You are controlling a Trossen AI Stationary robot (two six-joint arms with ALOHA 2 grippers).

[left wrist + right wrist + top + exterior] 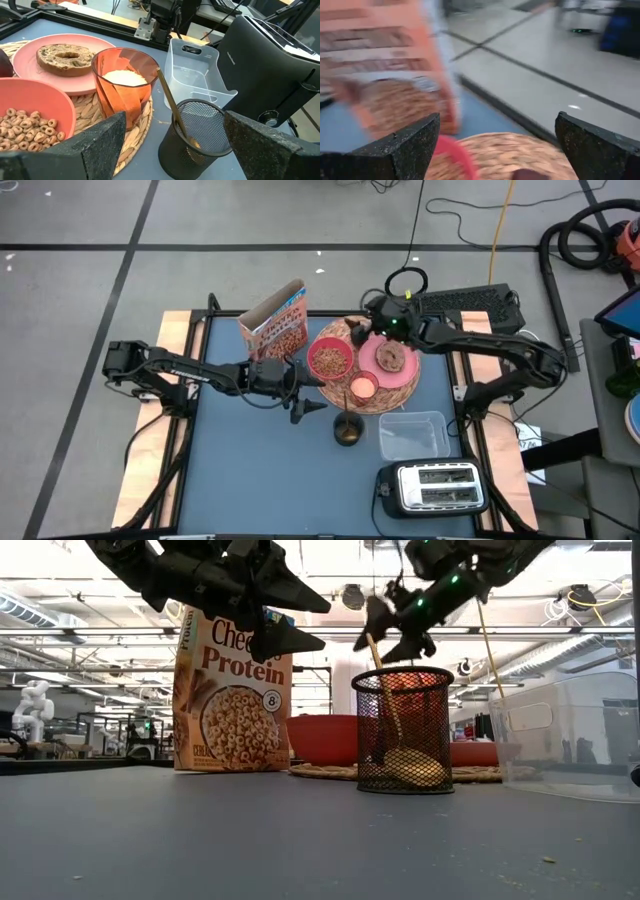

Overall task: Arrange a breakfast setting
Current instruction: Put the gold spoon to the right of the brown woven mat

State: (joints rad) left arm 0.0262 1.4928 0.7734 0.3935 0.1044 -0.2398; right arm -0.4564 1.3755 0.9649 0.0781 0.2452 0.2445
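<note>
A round woven wicker mat (340, 395) lies at the table's far middle. On it rest a pink bowl (330, 360) of cereal, a pink plate (405, 375) with a browned round bread (390, 357), and a small orange cup (363, 388). A dark red fruit (2, 62) lies at the mat's far edge. The orange-brown cereal box (275, 325) stands upright left of the mat. The spoon (169, 97) stands in a black mesh cup (347, 430), leaning on its rim. My left gripper (308, 408) is open and empty near the mesh cup. My right gripper (362, 330) is open above the fruit.
A clear plastic tub (412, 435) stands near the mat's near right side. A black toaster (435, 485) stands at the near right edge. The blue table top (250, 470) is bare at the near left.
</note>
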